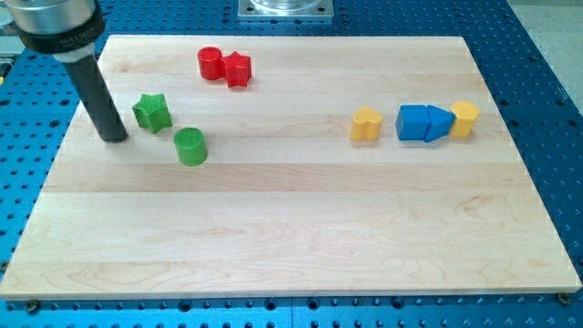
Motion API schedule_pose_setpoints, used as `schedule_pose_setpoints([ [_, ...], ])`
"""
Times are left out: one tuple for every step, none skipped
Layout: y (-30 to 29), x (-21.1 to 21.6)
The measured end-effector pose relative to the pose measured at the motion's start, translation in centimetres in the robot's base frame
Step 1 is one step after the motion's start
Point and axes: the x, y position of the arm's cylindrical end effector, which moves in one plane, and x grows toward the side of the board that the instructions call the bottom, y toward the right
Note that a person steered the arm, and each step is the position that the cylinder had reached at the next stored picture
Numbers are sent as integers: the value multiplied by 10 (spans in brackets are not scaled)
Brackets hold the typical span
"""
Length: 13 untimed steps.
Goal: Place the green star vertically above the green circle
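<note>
No claw shows, only the rod's tip [114, 137] just left of the green star [152, 111], which sits up-left of the green circle [190, 146], so a rightward push looks likely.

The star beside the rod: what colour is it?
Green. The star sits just right of my tip, seen plainly in the camera view.

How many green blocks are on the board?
2. The green star lies near the view's left, just right of my tip. The green circle sits below-right of the star. None appears hidden.
</note>
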Motion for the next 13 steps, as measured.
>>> schedule_pose_setpoints([
  [78,-11],
  [55,4],
  [135,16],
  [218,-2],
  [226,-87],
  [221,-162],
  [192,-158],
  [175,-134],
  [170,-121],
  [161,-110],
  [184,-97],
  [186,-95],
  [183,-95],
])
